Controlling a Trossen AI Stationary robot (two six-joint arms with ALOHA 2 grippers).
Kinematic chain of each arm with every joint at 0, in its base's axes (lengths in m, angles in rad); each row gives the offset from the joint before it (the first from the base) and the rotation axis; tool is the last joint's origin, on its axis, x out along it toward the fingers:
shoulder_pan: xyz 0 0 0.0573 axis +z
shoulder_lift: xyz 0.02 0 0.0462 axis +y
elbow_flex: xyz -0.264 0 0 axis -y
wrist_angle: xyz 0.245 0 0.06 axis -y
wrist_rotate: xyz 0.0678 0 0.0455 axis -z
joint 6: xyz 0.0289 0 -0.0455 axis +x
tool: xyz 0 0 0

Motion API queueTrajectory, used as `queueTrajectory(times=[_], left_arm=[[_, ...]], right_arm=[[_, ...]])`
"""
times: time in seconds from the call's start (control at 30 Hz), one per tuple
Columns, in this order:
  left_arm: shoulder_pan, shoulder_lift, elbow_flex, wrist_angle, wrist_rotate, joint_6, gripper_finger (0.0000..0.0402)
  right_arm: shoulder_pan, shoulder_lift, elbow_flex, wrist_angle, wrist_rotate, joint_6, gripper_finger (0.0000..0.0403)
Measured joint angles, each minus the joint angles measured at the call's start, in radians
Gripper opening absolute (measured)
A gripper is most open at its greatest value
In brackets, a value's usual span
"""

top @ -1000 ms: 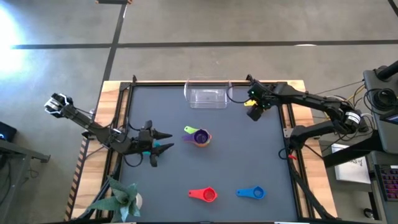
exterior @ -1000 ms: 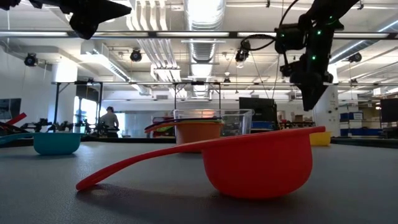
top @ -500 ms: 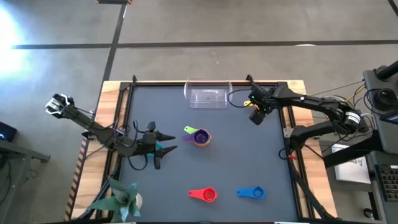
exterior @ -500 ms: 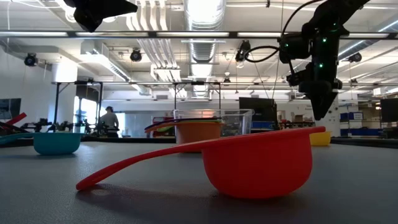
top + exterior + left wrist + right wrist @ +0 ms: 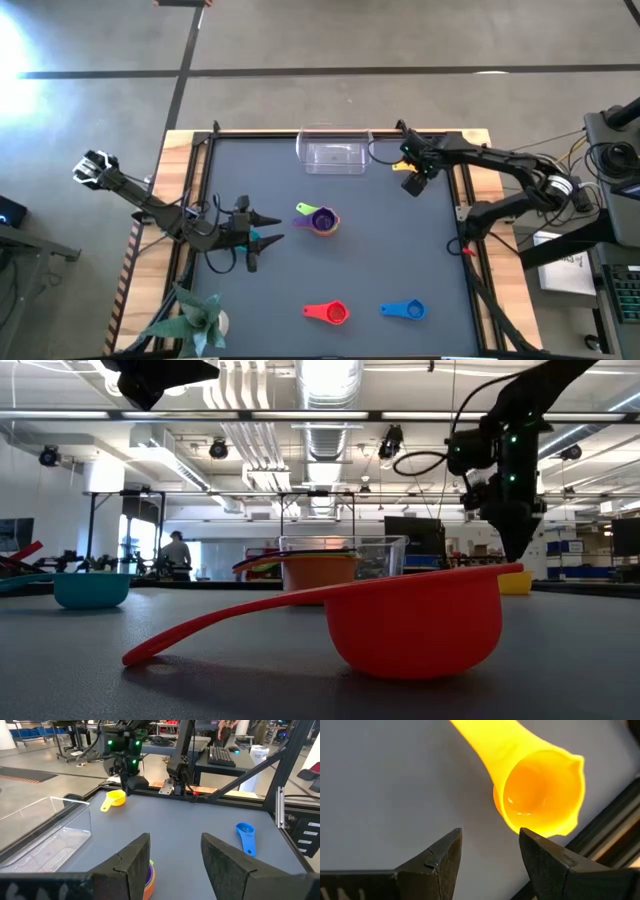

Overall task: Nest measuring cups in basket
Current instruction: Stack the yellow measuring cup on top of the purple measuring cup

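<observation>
Jaws apart on right gripper (image 5: pixel 414 178), held over yellow cup (image 5: pixel 540 795) at table's 1 o'clock; left gripper (image 5: pixel 268 228) parked open.

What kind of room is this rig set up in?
Probably a robotics lab or workshop: exposed ceiling ducts and strip lights overhead, other workbenches with a keyboard and equipment beyond the table, and a polished concrete floor.

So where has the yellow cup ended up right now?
The yellow cup lies on the table's far right part, just right of the clear basket. The right gripper hovers open directly over it; the right wrist view shows it close up.
</observation>
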Motion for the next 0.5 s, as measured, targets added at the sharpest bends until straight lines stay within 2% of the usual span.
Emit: queueTrajectory(times=[0.5], left_arm=[[0.0,-0.001,0.006,-0.001,-0.002,0.02,0.016]], right_arm=[[-0.052,0.175,0.0,0.113,-0.017,-0.089,0.0189]])
